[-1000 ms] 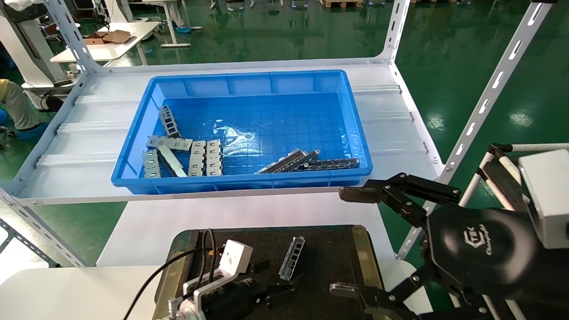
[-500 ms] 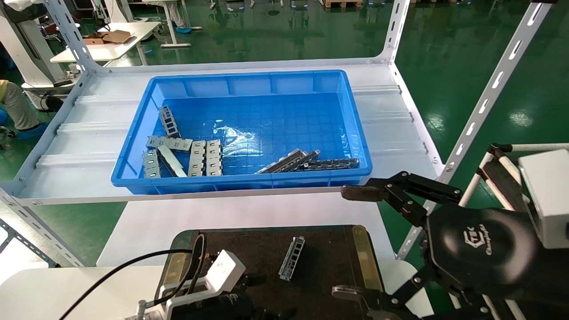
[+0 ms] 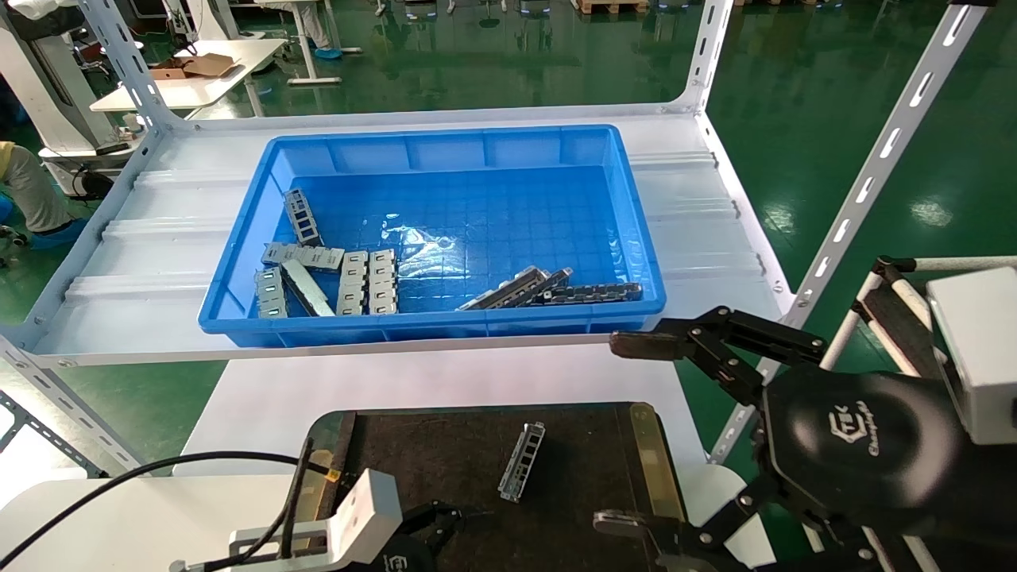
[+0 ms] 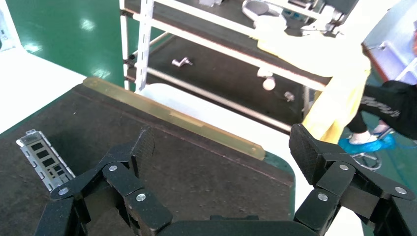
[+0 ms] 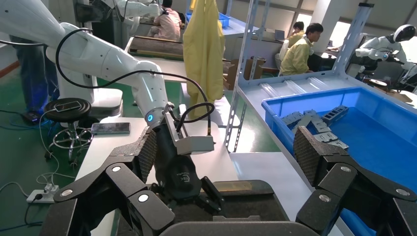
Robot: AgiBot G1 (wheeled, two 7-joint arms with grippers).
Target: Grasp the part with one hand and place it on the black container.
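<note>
Left hand has backed off over the last second, fingers spread and empty. Part lies alone on the tray, well ahead of them. Placement looks complete. Right hand parked, released.

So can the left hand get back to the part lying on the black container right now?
Probably yes. The part lies flat and alone on the black container, nothing over it. The left hand is open just beside it above the tray, and the right hand sits off to the other side.
</note>
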